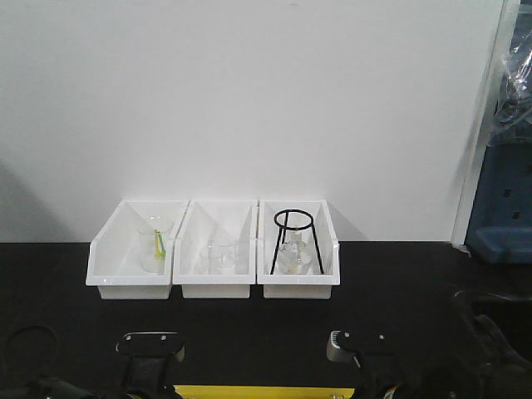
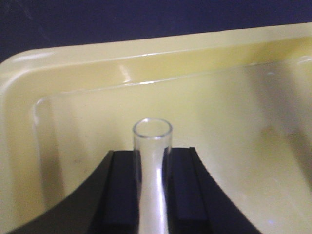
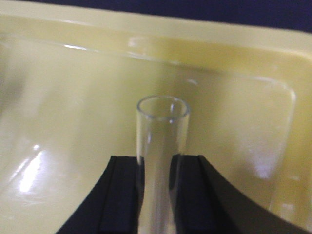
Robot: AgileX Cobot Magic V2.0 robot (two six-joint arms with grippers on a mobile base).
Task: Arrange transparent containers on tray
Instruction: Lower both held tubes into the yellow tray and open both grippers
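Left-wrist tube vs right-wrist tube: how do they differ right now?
The left tube looks narrower, and sits near the yellow tray's left corner. The right tube looks wider, near the tray's right corner. Shared: both clear, open rim toward the tray's rim, clamped between black fingers.

yellow tray, clear test tubes — black pincers, white bins, black table

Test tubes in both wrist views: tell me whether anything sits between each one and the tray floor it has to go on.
Nothing visible does. The left end effector holds one test tube over bare yellow tray; the right end effector holds another test tube over equally bare tray floor.
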